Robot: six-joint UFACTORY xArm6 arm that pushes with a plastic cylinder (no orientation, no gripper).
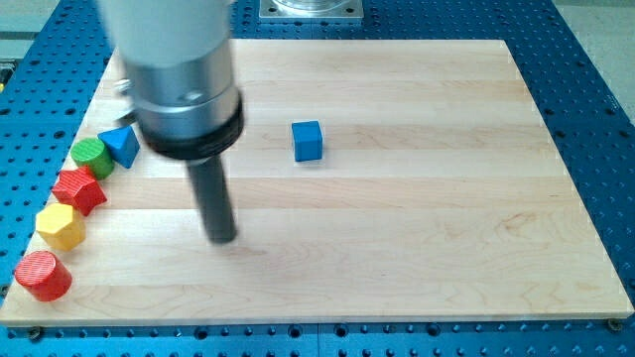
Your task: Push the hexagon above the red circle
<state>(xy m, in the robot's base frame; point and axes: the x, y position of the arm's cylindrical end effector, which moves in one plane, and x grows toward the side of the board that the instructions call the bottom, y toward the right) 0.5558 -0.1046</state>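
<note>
A yellow hexagon (61, 226) lies near the board's left edge, directly above a red circle (43, 275) at the lower left corner. A red star-like block (78, 190) sits just above the hexagon. A green circle (91, 156) and a blue triangle (122, 146) lie further up the left edge. A blue cube (308, 141) stands alone near the middle. My tip (222, 238) rests on the board well to the right of the hexagon, touching no block.
The wooden board (417, 238) lies on a blue perforated table (595, 119). The arm's grey body (179, 69) hides part of the board's upper left. A metal mount (311, 9) sits at the view's top.
</note>
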